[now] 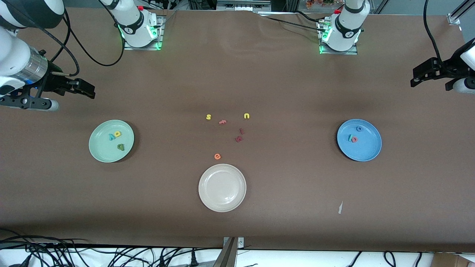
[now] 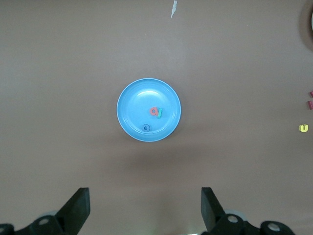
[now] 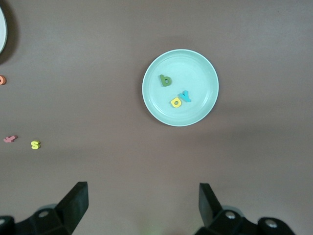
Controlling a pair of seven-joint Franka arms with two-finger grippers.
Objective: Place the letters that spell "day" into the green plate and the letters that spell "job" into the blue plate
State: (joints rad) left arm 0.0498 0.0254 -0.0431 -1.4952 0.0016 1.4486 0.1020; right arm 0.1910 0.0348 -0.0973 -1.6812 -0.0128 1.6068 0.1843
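The table fills the front view, and both arms wait up at its ends. Right gripper hangs over the tabletop at about ten o'clock from the green plate, fingers spread wide with nothing between them. Left gripper hangs at about two o'clock from the blue plate, fingers likewise wide apart and empty.

Now the plates. The green plate sits toward the right arm's end, and there they are, the letters that spell "day" inside it: yellow and teal touching, dark green just beside them. The blue plate lies toward the left arm's end with the letters that spell "job" in it, ring apart from the touching salmon and teal pair.

The cream plate lies at six o'clock from the loose letters mid-table.
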